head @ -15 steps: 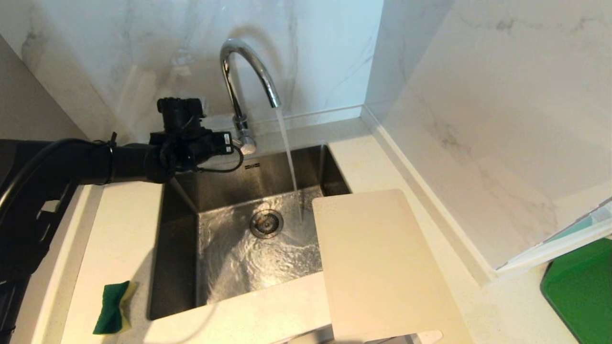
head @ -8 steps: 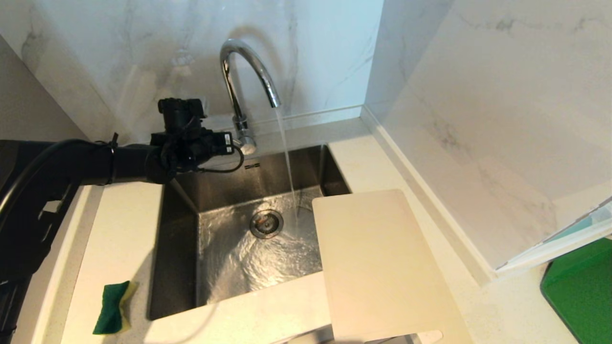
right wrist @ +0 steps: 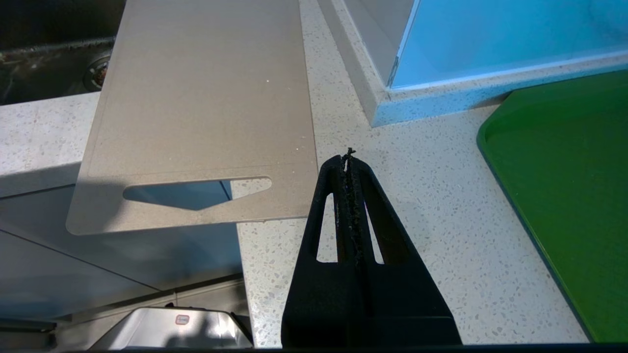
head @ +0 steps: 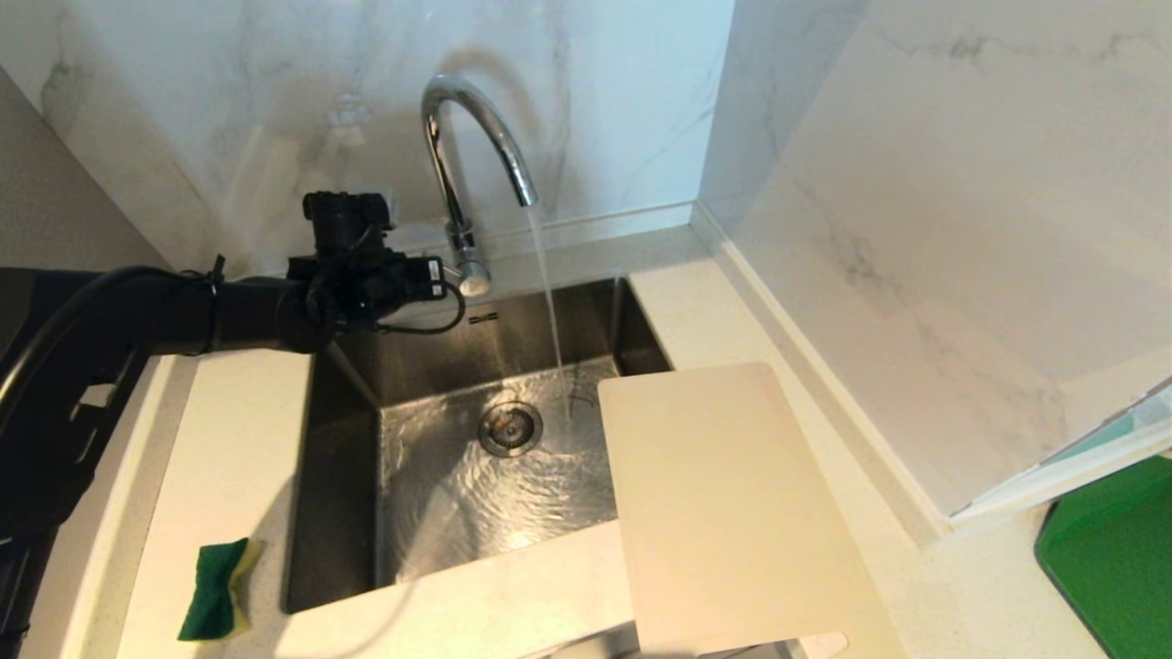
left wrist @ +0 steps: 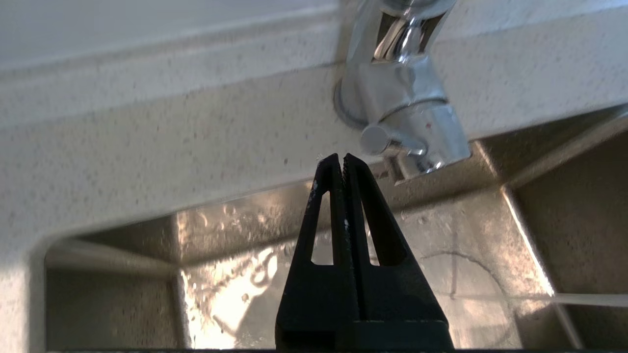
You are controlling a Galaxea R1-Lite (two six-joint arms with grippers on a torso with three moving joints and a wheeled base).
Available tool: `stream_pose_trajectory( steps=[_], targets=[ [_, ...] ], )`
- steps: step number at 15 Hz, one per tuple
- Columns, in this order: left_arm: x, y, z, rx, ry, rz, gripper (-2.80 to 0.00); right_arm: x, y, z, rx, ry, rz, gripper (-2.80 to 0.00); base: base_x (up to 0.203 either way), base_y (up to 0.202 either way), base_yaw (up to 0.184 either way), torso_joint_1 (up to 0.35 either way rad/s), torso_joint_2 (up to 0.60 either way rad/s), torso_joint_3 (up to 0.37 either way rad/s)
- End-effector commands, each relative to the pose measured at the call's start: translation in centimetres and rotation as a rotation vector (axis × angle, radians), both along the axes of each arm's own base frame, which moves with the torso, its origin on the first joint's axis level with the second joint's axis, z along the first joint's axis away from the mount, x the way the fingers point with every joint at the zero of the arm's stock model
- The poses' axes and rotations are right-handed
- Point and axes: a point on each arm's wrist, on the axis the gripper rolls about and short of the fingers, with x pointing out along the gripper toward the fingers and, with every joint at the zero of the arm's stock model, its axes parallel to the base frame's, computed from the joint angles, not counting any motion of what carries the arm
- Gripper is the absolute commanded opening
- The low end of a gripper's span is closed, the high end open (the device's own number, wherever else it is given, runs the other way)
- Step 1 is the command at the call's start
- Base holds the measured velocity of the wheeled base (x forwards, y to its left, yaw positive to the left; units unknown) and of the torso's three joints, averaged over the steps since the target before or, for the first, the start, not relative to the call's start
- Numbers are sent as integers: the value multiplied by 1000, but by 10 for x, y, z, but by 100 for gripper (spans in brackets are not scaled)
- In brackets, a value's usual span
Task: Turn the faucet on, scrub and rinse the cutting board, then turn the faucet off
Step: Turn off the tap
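A stainless sink (head: 348,476) is set into a pale speckled counter (head: 229,439) against a marble wall. The chrome faucet (head: 462,156) stands at the back edge of the sink, its arched spout reaching over the basin. A thin stream of water (head: 549,302) runs from the spout and ripples across the sink floor beside the drain (head: 510,427).

The left gripper (left wrist: 342,159) reaches in from the left, level with the faucet's base. Its two black fingers are pressed together with nothing between them. The tips sit just beside the small lever (left wrist: 387,139); whether they touch it is unclear.

The cutting board (head: 732,513) lies flat on the counter along the sink's right edge. Its far corner juts over the basin, and its slotted handle end hangs past the counter's front edge.

The right gripper (right wrist: 349,164) hovers above the counter near the front edge, just right of the board's handle end, fingers closed and empty.

A green and yellow sponge (head: 215,590) lies on the counter at the sink's front left corner. A green tray (head: 1117,549) sits at the far right.
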Motion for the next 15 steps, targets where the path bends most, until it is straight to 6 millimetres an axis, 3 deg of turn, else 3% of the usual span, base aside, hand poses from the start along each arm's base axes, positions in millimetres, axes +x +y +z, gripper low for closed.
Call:
stream_pose_trajectory(
  steps=[1, 15],
  targets=[
    [-4, 1, 4, -8, 17, 3, -280, 0, 0, 0, -1, 3, 1, -280, 0, 0, 0, 0, 0, 0],
    [-9, -5, 6, -31, 41, -22, -280, 0, 0, 0, -1, 3, 1, -280, 0, 0, 0, 0, 0, 0]
  ],
)
